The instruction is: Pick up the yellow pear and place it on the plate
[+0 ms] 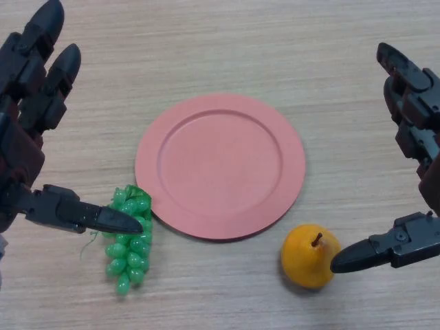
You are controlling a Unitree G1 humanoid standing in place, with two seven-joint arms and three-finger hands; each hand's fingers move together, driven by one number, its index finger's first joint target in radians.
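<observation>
A yellow pear [307,257] with a brown stem sits on the table, just below the right edge of a pink plate [220,165]. The plate holds nothing. My right hand [412,137] is open at the right side, its thumb tip close to the pear's right side, its fingers raised above it. My left hand [27,103] is open at the left side, its thumb over a bunch of green grapes [129,240].
The green grapes lie on the wooden table [227,48] just left of the plate's lower edge, under my left thumb.
</observation>
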